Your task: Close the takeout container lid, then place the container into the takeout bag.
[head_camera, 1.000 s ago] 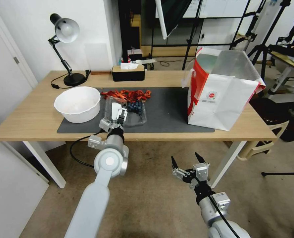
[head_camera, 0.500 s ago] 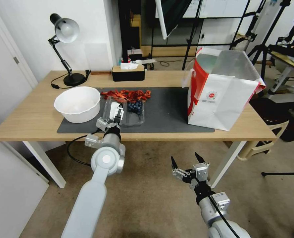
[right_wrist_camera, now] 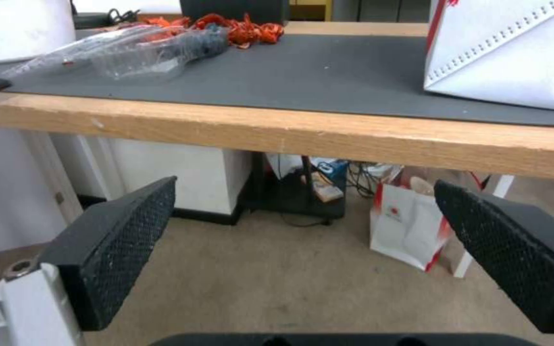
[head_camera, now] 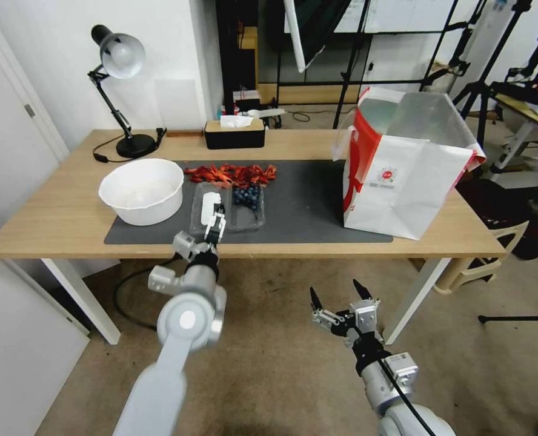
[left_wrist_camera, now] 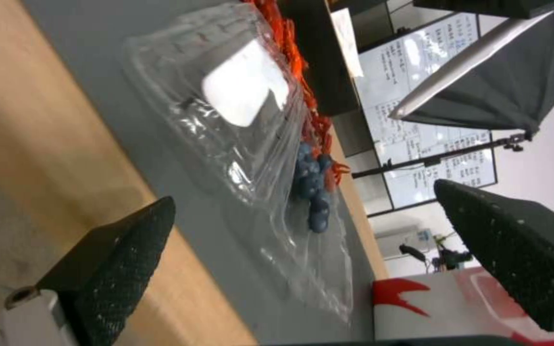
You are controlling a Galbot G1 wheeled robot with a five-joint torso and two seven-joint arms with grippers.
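Since the takeout container (head_camera: 228, 208) lies open on the table (head_camera: 51, 224), thin, light and easily crushed, the spread, empty left hand (head_camera: 215, 223) should press the lid's (head_camera: 210, 207) outer rim.

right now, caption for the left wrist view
Open left gripper at the table's edge, facing the open takeout container of blueberries on the grey mat.

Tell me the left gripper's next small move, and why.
Probably ease back from the lid's near edge. The container lies open on the mat, lid flat beside the berries. The left gripper hangs open at the table's front edge, holding nothing, with the lid ahead between its fingers in the left wrist view. The right gripper waits open below the table.
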